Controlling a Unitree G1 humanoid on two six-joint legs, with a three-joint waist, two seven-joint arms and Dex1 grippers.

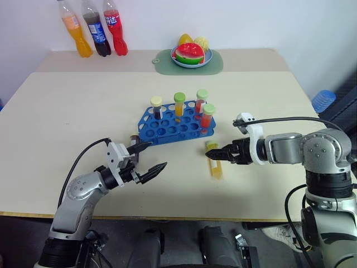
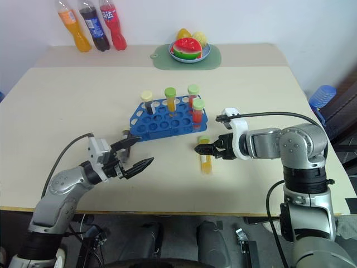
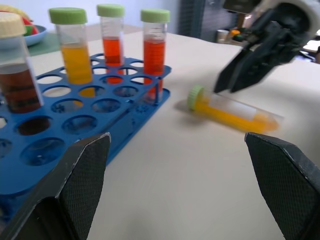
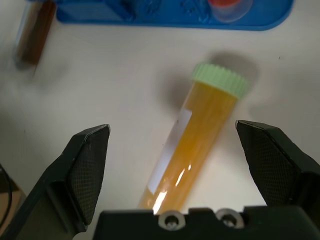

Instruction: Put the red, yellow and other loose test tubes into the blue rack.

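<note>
Four clear capped plastic tubes upright in perforated blue plastic rack (image 1: 173,125); one yellow-filled, green-capped tube (image 1: 215,164) flat on smooth beige worktop (image 1: 78,111), beneath open right gripper (image 1: 211,152). Left gripper (image 1: 152,158) open, empty.

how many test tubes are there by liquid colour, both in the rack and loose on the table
Red: 2, both standing in the blue rack: one, another.
Yellow: 2, one in the rack, one lying loose on the table.
Dark brown: 2, one in the rack, one lying loose beside the rack's near corner.
Total: 6 tubes, 4 racked and 2 loose.
</note>
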